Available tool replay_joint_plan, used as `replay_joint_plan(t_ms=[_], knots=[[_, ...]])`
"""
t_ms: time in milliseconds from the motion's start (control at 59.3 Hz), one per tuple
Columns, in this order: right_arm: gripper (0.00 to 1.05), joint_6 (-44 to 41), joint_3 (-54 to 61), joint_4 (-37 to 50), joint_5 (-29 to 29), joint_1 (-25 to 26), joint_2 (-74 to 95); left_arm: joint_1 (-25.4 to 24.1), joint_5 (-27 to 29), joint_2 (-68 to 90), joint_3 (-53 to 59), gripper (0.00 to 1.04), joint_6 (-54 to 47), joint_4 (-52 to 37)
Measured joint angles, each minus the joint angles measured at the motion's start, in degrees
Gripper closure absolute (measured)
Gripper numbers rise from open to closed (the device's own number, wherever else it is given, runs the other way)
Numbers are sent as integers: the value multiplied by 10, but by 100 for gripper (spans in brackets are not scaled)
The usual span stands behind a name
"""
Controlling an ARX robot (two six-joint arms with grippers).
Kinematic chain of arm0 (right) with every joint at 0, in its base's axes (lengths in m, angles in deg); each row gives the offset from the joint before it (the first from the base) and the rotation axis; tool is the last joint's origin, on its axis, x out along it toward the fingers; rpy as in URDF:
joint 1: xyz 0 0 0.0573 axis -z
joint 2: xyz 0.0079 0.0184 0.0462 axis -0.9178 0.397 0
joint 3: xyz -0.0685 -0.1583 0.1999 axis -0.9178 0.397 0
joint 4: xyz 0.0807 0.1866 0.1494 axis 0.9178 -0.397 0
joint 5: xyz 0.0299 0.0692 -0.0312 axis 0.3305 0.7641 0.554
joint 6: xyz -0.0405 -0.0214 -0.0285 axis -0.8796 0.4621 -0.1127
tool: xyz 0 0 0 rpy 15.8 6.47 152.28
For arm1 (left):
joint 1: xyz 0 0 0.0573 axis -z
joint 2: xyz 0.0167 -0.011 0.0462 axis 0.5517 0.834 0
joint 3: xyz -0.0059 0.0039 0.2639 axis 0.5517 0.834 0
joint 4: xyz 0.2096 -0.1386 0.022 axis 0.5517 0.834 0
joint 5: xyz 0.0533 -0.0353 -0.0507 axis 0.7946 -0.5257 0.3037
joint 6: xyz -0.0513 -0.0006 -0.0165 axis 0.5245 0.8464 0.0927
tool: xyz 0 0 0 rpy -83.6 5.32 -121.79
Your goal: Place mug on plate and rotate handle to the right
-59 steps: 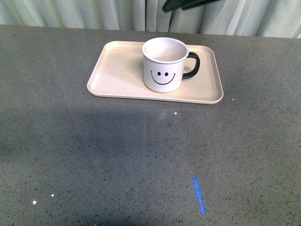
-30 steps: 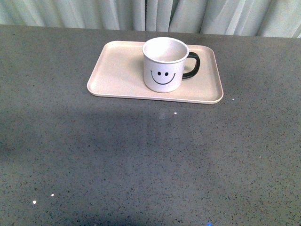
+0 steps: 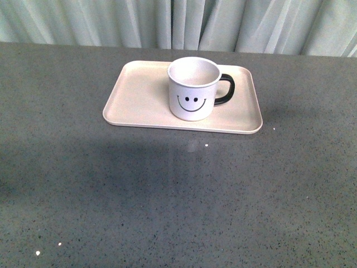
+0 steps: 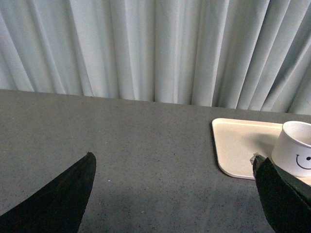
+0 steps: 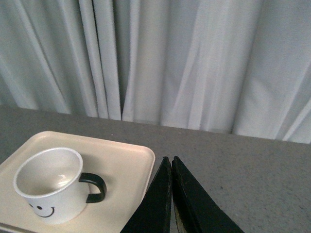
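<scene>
The white mug (image 3: 193,89) with the smiley face stands upright on the pale beige plate (image 3: 139,95), right of the plate's middle. Its black handle (image 3: 226,89) points to the right. No arm shows in the front view. In the left wrist view my left gripper (image 4: 174,162) is open over bare table, left of the plate (image 4: 238,145) and mug (image 4: 297,148). Seen from the right wrist, my right gripper (image 5: 171,159) is shut with nothing in it, beside the plate (image 5: 129,160), apart from the mug (image 5: 48,184) and handle (image 5: 95,187).
A grey speckled table (image 3: 178,195) spreads in front of the plate. Pale curtains (image 3: 178,22) hang along its far edge.
A dark arm part at the top of the front view has gone out of sight. The blue streak on the table has vanished. The mug and plate now sit slightly lower in the picture.
</scene>
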Motion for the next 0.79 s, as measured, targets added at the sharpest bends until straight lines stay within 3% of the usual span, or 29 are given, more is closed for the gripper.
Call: replay_joint_plan(t_ms=[388, 489, 792], knots=[[103, 0, 117, -34, 1, 0, -148, 0, 0, 0, 0, 9, 0, 0], [103, 0, 148, -8, 2, 0, -157, 0, 0, 0, 0, 9, 0, 0], [103, 0, 194, -142, 2, 0, -329, 0, 0, 0, 0, 9, 0, 0]])
